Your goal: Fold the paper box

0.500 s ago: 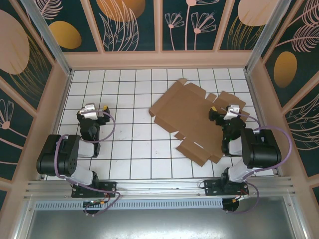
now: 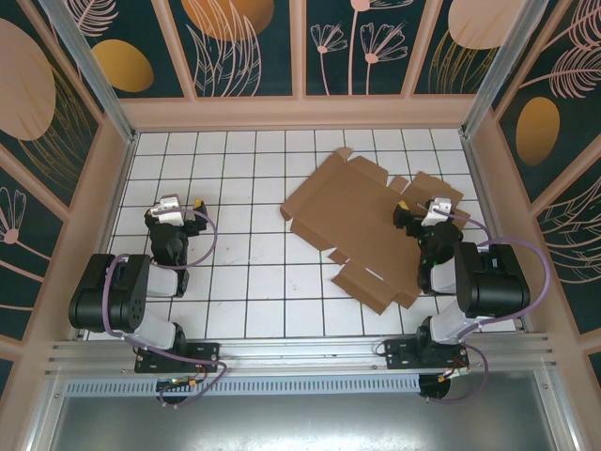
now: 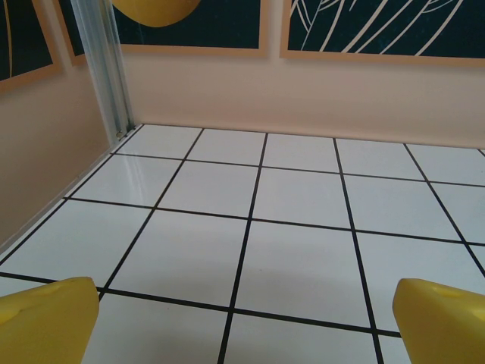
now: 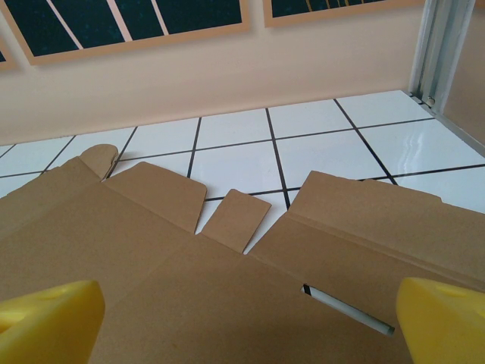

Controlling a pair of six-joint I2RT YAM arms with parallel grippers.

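We see the plain brown die-cut cardboard paper box (image 2: pixel 362 221) (image 4: pixel 189 280) lying flat at two o'clock on the white tiled table (image 2: pixel 244 282). Our right gripper (image 2: pixel 406 214) (image 4: pixel 246 318), jaws apart, is over its three o'clock edge. Our left gripper (image 2: pixel 194 211) (image 3: pixel 246 326), equally apart, is at nine o'clock.

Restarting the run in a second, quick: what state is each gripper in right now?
Left gripper: open, holding nothing.
Right gripper: open, holding nothing, over the paper box.
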